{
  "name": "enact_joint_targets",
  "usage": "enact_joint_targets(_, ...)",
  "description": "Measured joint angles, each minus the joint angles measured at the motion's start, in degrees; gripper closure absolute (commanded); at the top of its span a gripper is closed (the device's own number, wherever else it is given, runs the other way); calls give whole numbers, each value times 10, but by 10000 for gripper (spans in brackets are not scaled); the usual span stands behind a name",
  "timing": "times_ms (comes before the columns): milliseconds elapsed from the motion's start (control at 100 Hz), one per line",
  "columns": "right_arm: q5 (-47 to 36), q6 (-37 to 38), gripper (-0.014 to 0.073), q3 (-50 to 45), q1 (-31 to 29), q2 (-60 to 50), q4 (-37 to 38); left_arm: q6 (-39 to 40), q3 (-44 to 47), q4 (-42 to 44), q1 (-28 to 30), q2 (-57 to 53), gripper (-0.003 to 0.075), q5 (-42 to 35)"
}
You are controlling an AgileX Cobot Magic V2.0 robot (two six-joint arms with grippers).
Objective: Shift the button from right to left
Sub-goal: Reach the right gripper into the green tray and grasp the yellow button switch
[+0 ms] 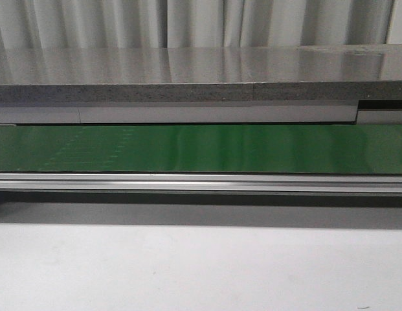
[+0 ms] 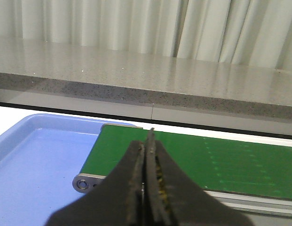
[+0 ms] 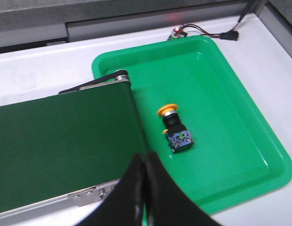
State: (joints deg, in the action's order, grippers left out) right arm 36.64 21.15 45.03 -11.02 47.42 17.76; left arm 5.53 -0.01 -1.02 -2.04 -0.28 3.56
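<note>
Button (image 3: 175, 127) is on its side in the green tray (image 3: 240, 117), roughly mid-floor, just beside the belt's end. Round yellow-orange cap, short black neck, black blocky body; the rear face shows blue-green with small light marks, plus a small yellow tab on the side near the neck. No readable text or brand on it, too small to make out. Long axis lies flat along the tray floor: cap points towards the tray's far rim, where the cable is, and slightly towards the belt; the rear face points the opposite way.

Green conveyor belt (image 3: 61, 150) overlaps the tray's edge at its roller end. Black-and-red cable with connector (image 3: 216, 32) sits on the white surface (image 3: 37, 70) just past the tray's far rim.

Right end effector (image 3: 145, 188): fingers pressed together, nothing between them, hovering over the belt-tray boundary, apart from the button.

Left end effector (image 2: 146, 188): fingers together, empty, above the other belt end, with a blue tray (image 2: 37, 160) beside it.

Front view: only belt, grey counter, curtain.
</note>
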Motion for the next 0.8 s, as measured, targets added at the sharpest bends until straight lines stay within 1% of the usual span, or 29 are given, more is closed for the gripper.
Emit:
enact_joint_targets(270, -18, 0, 652, 15, -71, 106, -9, 0, 0, 0, 0, 0, 740, 0)
enact_joint_targets(450, -37, 0, 652, 15, -114, 182, -36, 0, 0, 0, 0, 0, 740, 0)
enact_joint_targets(650, -62, -37, 652, 22, -150, 253, -69, 0, 0, 0, 0, 0, 741, 0)
enact_joint_targets(800, -72, -66, 650, 60, -163, 304, -73, 0, 0, 0, 0, 0, 740, 0)
